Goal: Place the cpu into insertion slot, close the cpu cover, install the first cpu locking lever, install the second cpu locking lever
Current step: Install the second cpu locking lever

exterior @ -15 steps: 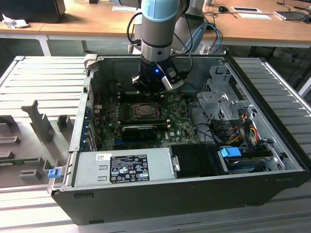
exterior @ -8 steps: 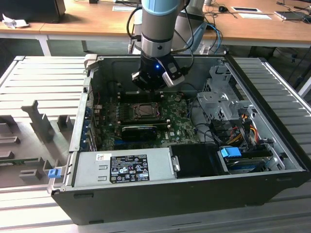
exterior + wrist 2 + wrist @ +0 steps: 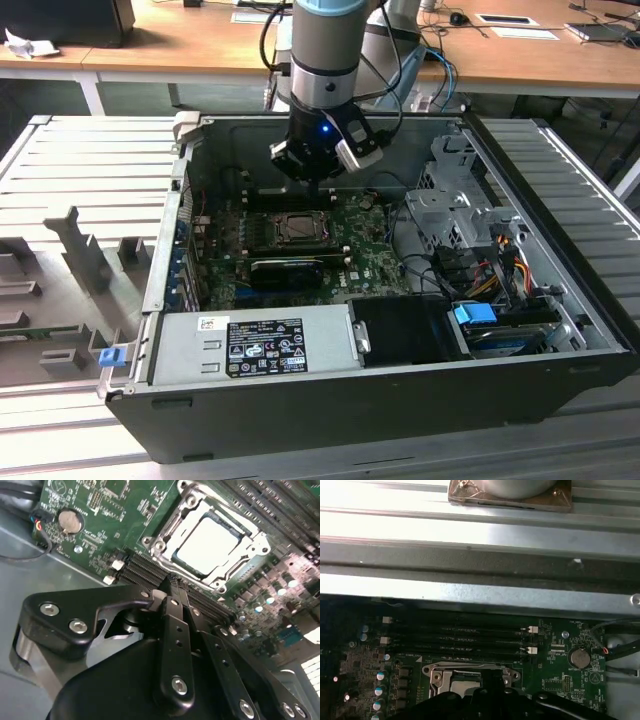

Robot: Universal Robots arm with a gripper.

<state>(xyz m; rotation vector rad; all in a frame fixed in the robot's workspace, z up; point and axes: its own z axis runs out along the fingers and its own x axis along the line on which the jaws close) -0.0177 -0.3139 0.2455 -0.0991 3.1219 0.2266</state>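
One arm, one gripper (image 3: pixel 318 172), and it hung over the far part of the open PC case (image 3: pixel 400 400), just beyond the insertion slot (image 3: pixel 298 228) in the exterior view. In the second wrist view the two black fingers (image 3: pixel 176 625) were pressed together with nothing between them, so it was closed and empty. One cpu (image 3: pixel 207 544) was already sitting flat in the socket, pale face up, and the single cpu cover (image 3: pixel 250 547) was down around it, its silver frame bordering the chip on all sides. I couldn't tell from these shots whether either locking lever was latched. The green motherboard (image 3: pixel 100 525) surrounded the socket, with one round coin battery (image 3: pixel 69 521) well apart from it toward a board corner. In the first wrist view I counted four long black memory slots (image 3: pixel 460 637) lying side by side between the socket and the case wall. In the exterior view, one grey power supply (image 3: pixel 250 345) ran along the near side, with one blue clip (image 3: pixel 475 314) near it on the exterior view's left.
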